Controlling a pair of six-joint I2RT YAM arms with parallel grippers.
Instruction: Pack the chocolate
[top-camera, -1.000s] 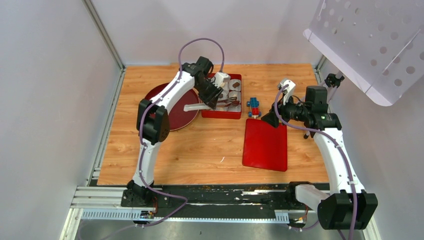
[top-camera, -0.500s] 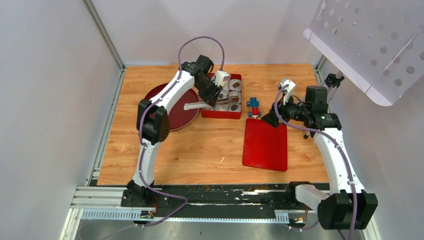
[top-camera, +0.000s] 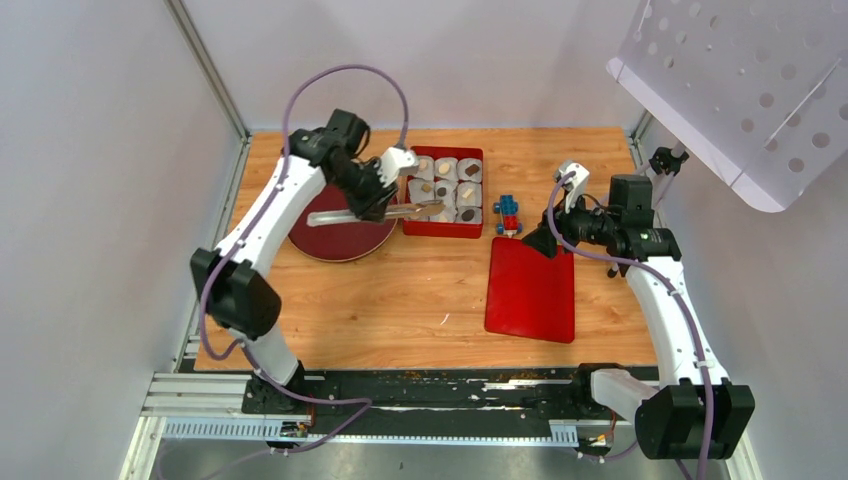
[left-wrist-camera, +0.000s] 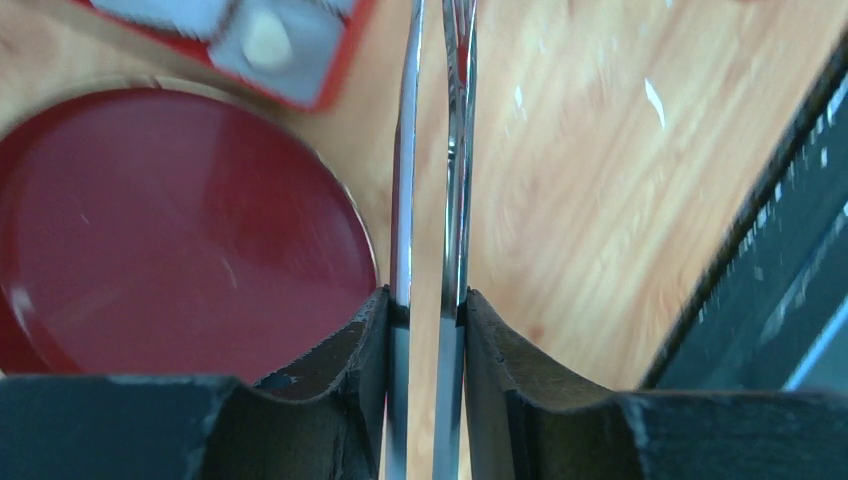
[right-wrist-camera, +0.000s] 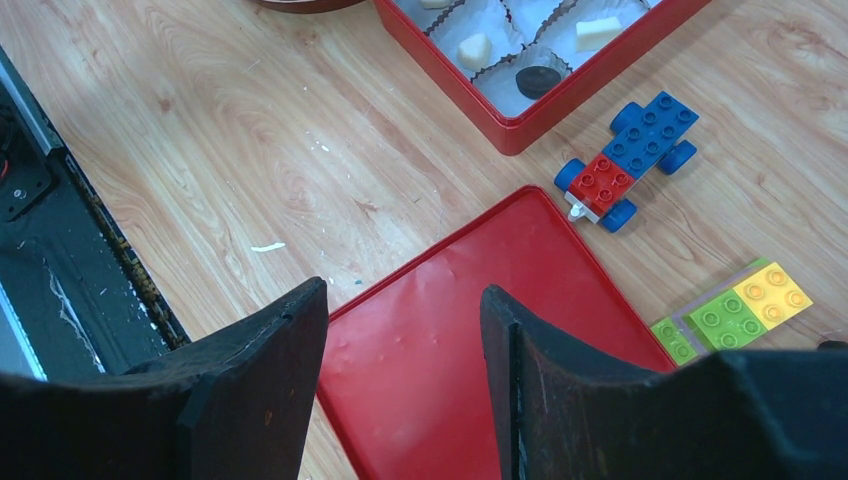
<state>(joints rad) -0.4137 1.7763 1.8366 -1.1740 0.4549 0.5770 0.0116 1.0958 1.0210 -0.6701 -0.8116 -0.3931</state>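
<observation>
Here, chocolate (right-wrist-camera: 540, 80), tiny lumps, dark, cream.

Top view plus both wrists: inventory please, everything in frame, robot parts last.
table: 1, light wood, under everything
box: 1, red, far centre
paper cups: several, white, inside box
chocolate: several, dark brown or cream, in cups
plate: 1, dark red, left of box
lid: 1, red, flat, near right of box
toy car: 1, blue and red, right of box
blocks: green and yellow, beside lid
panel: 1, white perforated, upper right
tongs: 1, metal, in left gripper
left gripper: clamped on tongs
right gripper: open, over lid
</observation>
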